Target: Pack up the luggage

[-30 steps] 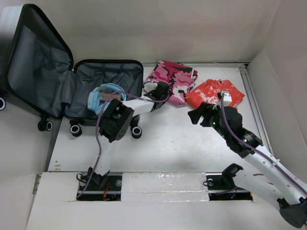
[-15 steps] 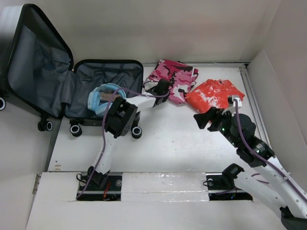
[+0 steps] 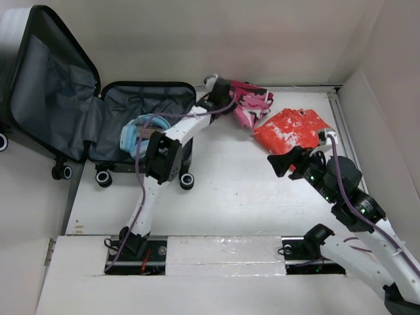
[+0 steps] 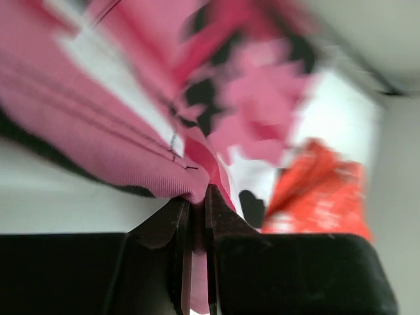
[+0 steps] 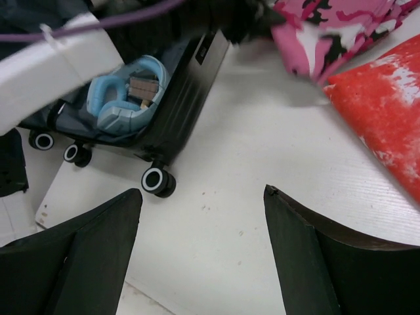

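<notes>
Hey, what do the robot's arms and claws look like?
The left arm and right arm have white links with bulky black joints; a purple cable runs along each. The left claw and right claw are plain black wedges, unmarked.
</notes>
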Tool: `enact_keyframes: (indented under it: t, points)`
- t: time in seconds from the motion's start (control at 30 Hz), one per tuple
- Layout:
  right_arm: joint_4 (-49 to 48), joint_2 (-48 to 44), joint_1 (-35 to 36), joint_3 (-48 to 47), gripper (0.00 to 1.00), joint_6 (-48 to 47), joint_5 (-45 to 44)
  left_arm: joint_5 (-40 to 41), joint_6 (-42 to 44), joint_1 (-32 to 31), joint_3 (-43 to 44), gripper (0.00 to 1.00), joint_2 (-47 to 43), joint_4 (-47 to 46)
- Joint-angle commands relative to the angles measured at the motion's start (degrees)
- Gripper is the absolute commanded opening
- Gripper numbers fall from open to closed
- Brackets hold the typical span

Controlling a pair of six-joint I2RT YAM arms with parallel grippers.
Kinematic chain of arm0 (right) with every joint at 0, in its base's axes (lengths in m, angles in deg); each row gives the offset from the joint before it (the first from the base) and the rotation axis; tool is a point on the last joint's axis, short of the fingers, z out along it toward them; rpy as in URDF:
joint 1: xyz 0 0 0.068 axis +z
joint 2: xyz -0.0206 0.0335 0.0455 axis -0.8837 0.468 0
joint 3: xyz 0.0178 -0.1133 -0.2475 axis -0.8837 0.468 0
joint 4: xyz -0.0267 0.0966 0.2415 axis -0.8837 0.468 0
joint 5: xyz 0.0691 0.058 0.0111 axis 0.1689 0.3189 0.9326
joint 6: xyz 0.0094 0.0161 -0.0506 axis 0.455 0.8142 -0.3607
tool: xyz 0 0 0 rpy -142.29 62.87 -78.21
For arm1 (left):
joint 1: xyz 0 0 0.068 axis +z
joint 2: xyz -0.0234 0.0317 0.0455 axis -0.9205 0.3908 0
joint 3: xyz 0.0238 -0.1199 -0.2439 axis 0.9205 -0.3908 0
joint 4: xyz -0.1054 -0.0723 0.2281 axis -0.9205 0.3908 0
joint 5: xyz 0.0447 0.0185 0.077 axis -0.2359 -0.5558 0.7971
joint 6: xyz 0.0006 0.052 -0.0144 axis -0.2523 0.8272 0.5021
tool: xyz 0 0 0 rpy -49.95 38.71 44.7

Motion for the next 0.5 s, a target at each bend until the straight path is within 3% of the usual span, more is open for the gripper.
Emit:
enact_keyframes:
  t: [0.0, 0.13, 0.27, 0.33, 0.47]
  points:
    - [-1.8, 2.2, -0.4, -3.0, 0.81, -1.5, 1.8, -10.7, 14.6, 4.4, 16.3, 0.0, -4.2, 2.3]
    - [-4.8, 4.6, -0.4, -4.0, 0.81, -2.0, 3.9, -24.9, 19.0, 12.3, 23.1, 0.0, -6.9, 3.6]
    - [-6.8, 7.6, -0.4, -5.2, 0.81, -2.5, 6.2, -26.6, 31.5, 14.3, 21.3, 0.0, -13.3, 11.1]
    - [-6.8, 9.5, -0.4, -5.9, 0.81, -3.0, 6.9, -24.8, 36.6, 15.0, 16.9, 0.0, -17.0, 15.1]
    - [-8.1, 10.3, -0.4, -7.1, 0.81, -3.6, 9.1, -14.3, 39.9, 18.6, -7.4, 0.0, -30.0, 8.8]
